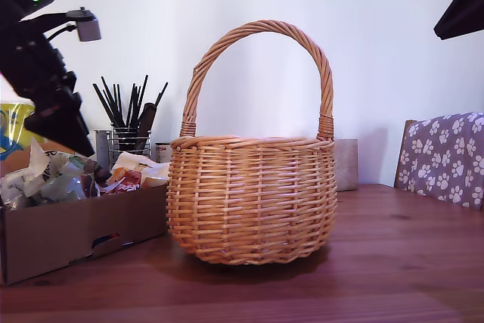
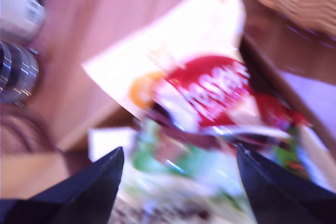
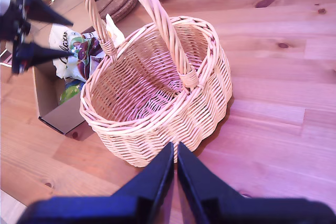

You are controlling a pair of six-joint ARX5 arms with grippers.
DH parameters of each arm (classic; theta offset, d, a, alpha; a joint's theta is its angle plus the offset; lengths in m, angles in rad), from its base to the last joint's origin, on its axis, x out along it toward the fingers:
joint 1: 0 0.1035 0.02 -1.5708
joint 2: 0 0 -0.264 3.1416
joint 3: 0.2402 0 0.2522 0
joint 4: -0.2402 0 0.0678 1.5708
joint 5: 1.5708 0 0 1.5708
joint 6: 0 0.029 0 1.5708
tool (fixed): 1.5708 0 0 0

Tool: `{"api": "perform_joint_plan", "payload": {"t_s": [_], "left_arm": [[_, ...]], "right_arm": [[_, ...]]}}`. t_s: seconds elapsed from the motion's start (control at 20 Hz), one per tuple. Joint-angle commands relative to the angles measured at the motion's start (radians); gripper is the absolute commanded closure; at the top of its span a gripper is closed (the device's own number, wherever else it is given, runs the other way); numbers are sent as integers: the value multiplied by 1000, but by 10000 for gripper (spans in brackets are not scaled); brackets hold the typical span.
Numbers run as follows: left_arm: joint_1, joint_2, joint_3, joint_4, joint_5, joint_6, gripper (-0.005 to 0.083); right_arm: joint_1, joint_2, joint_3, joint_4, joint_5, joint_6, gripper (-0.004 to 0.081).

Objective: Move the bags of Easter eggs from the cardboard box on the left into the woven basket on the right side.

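the woven basket (image 1: pixel 252 200) stands mid-frame in the exterior view, nothing inside it as the second wrist view shows. the cardboard box (image 1: pixel 72 236) sits touching it at the exterior view's lower left, heaped with the bags of easter eggs (image 1: pixel 68 175). my first gripper (image 2: pixel 178 174) hangs over those bags, jaws spread wide. my second gripper (image 3: pixel 175 169) hovers above the basket's rim, jaws pressed together, holding nothing.
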Motion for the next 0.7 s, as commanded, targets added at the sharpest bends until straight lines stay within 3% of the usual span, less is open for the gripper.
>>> {"api": "perform_joint_plan", "payload": {"t_s": [0.0, 0.2, 0.65], "left_arm": [[4, 67, 26, -47, 4, 6, 149], [6, 160, 108, -215, 36, -28, 149], [16, 278, 115, -319, 3, -59, 153]], "right_arm": [[4, 0, 14, 4, -5, -7, 782], [4, 0, 14, 4, -5, -15, 782], [4, 0, 14, 3, -5, -32, 782]]}}
